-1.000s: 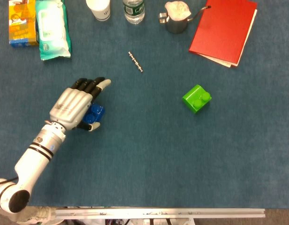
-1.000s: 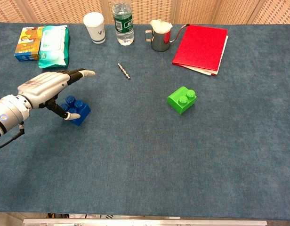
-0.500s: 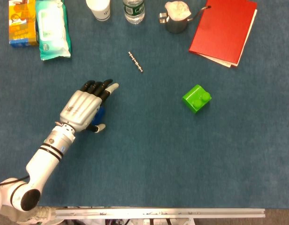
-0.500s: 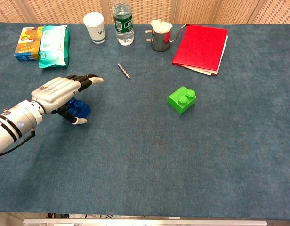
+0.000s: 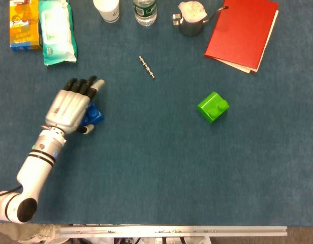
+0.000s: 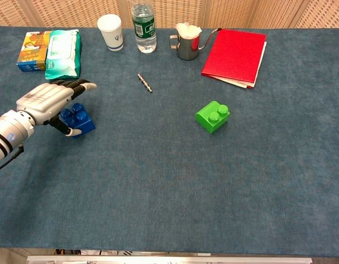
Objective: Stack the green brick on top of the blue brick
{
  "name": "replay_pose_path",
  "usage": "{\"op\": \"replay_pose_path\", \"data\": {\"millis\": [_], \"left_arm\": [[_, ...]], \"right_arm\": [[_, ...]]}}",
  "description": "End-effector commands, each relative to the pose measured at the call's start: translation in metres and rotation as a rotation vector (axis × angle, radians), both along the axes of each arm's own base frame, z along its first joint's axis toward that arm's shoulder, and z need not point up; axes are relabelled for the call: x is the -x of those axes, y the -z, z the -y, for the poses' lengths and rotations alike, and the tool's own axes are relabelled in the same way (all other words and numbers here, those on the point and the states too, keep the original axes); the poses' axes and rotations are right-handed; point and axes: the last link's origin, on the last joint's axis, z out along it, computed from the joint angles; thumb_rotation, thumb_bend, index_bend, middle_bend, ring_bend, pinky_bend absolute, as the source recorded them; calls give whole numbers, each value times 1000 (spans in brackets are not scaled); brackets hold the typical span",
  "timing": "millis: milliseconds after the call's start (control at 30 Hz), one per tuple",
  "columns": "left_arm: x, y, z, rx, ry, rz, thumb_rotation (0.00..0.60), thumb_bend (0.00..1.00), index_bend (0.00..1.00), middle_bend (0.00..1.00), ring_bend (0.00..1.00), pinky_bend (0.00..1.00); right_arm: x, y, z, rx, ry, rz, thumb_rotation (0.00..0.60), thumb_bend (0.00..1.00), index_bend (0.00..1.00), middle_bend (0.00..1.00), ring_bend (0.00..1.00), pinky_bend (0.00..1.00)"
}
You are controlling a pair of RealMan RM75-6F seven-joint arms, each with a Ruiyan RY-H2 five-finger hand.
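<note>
The blue brick [image 6: 78,118] is partly covered by the left hand [image 6: 48,100], thumb beside it; whether the fingers [image 5: 83,85] grip it cannot be told. The green brick [image 5: 213,107] is seen well apart on the surface [image 5: 161,162].

The left hand [image 5: 70,107] has a silver-grey metallic back with small dark lettering, black fingers [image 5: 80,86] and one pale, cream-tipped finger. Its wrist is a silver cuff with a small blue mark, ringed by black bands. The white forearm [image 5: 32,170] ends in a rounded joint with a black cap.
</note>
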Motion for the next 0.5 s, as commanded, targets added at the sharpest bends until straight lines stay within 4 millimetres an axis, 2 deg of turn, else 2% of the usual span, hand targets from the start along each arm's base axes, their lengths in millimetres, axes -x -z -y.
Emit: {"op": "replay_pose_path", "data": {"millis": [33,167,500], "left_arm": [[9,-8,-5,-14,-35,-19,600,157,0,85,122,92],[13,-12,-8,-17,-64,-22,600,157,13,146,172,93],[12,-8,-11,-23,-63,-38,600,158,237,322,302,141]], "right_arm": [[0,0,0,-2,-1,0,600,66,289,362,299,454],[-2,1,1,-2,-5,1,600,66,288,362,299,454],[-1,-1,-1,2,0,2,600,66,289,362,299,454]]}}
